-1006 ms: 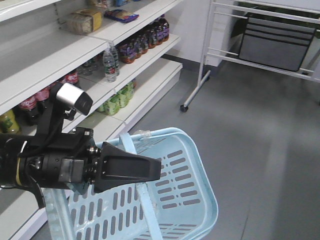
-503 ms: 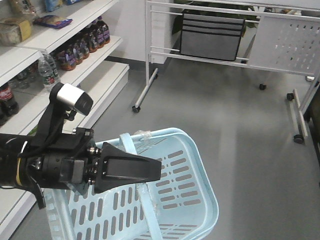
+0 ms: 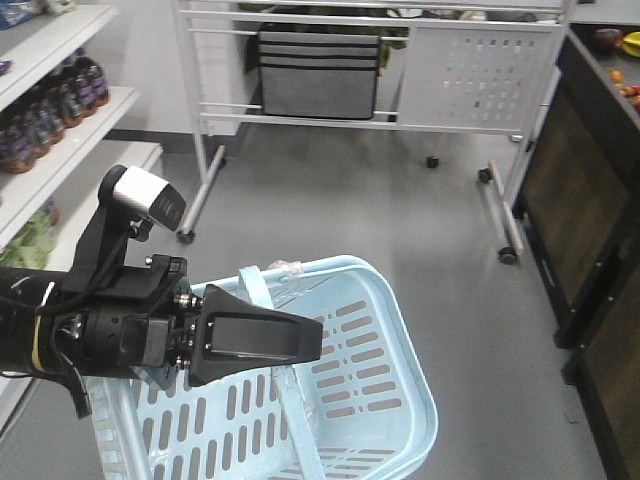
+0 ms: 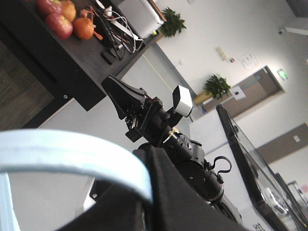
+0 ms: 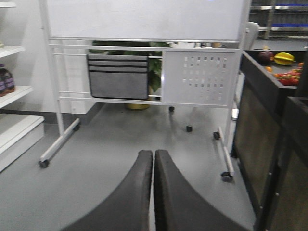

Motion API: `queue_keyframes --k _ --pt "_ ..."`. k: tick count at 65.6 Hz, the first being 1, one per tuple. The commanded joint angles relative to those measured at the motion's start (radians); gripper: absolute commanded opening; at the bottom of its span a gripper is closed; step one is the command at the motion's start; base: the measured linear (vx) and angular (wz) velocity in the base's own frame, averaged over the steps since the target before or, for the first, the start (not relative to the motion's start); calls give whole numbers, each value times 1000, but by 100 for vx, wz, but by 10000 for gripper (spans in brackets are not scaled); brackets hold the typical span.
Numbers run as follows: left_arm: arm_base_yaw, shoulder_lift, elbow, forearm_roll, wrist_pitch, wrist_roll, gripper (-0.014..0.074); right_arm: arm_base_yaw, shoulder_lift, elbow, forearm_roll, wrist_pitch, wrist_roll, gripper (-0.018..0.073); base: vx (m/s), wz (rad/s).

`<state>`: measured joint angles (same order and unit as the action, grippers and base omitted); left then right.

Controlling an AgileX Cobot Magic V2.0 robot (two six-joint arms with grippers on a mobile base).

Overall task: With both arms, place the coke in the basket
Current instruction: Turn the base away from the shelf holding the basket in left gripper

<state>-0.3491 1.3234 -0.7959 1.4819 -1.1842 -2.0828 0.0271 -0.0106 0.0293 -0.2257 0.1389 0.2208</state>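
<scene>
One light-blue basket (image 3: 385,345) is held tilted over the grey floor (image 3: 400,210), its one visible handle (image 3: 255,290) passing into the closed left end effector (image 3: 312,340), which grips it. One right end effector (image 5: 153,159) is pressed fully shut with nothing between its fingers and points at one wheeled whiteboard stand (image 3: 465,80). Open floor runs ahead between the store shelves (image 3: 60,110) along the left edge and the dark cabinets (image 3: 590,150) on the right.
</scene>
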Motion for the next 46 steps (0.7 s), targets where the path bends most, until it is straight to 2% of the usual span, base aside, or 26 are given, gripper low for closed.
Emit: queue_keyframes --k 1,46 --pt "-2 -29 -25 -88 -197 7 -7 -5 -18 8 -15 -71 -3 -4 13 -40" --pt "-2 -29 -25 -88 -197 7 -7 -5 -18 8 -15 -71 -3 -4 15 -30"
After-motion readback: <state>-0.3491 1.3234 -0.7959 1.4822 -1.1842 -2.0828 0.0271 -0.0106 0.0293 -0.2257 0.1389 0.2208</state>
